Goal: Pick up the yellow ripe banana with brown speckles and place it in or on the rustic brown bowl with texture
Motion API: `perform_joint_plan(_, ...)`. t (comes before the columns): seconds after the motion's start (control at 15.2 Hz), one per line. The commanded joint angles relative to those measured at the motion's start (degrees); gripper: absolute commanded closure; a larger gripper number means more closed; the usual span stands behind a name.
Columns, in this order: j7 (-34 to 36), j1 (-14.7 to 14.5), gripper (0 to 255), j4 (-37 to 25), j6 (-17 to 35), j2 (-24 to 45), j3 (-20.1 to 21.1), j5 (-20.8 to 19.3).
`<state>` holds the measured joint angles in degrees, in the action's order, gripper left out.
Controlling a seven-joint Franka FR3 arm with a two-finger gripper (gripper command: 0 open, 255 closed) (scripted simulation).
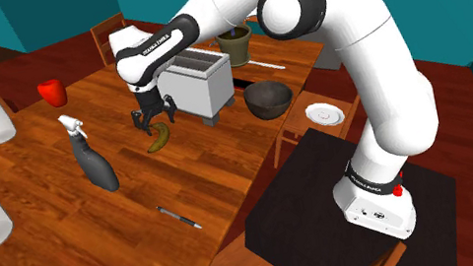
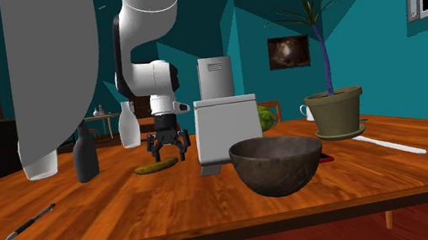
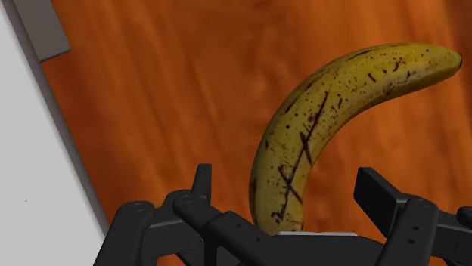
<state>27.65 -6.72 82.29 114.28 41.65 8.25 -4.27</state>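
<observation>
The yellow curved banana with brown speckles and dark streaks (image 3: 325, 113) lies flat on the reddish-brown wooden surface (image 3: 166, 98). Its blunt end sits in the gap between the two black fingers (image 3: 376, 193). The fingers stand wide apart and neither one touches the peel, so the fruit is straddled but not held. In the shoulder view the fingers (image 1: 145, 123) hang low over the end of the banana (image 1: 160, 138) that lies nearer the appliance. In the second exterior view the banana (image 2: 156, 166) rests on the surface (image 2: 131, 211) with the fingers (image 2: 158, 152) down around its right end. Just beside the banana stands a pale grey-white boxy appliance with a slot in its top (image 1: 199, 85), whose flat side also shows in the wrist view (image 3: 23, 174). On the far side of that appliance from the banana, towards the stand, sits the dark brown rough-textured bowl (image 1: 268, 98), upright. It is well apart from the fruit and appears large in the second exterior view (image 2: 276, 164). A dark grey spray bottle with a white trigger head (image 1: 92, 157) stands on the banana's other side, to the shoulder view's left. A thin dark pen (image 1: 179, 217) lies nearer the surface's front edge. Beyond the appliance stands a potted plant in an olive-brown pot (image 2: 336, 111).
</observation>
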Motion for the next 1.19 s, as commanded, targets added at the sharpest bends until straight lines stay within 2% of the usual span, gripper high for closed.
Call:
perform_joint_plan(0.0, 0.0, 0.0, 255, 0.0, 0.0, 0.0, 0.0, 0.0)
perform_joint_plan(0.59, 0.0, 0.0, 255, 0.0, 0.0, 0.0, 0.0, 0.0)
perform_joint_plan(1.12, -0.1, 0.1, 255, -1.4, -4.4, -3.0, 0.3, 0.4)
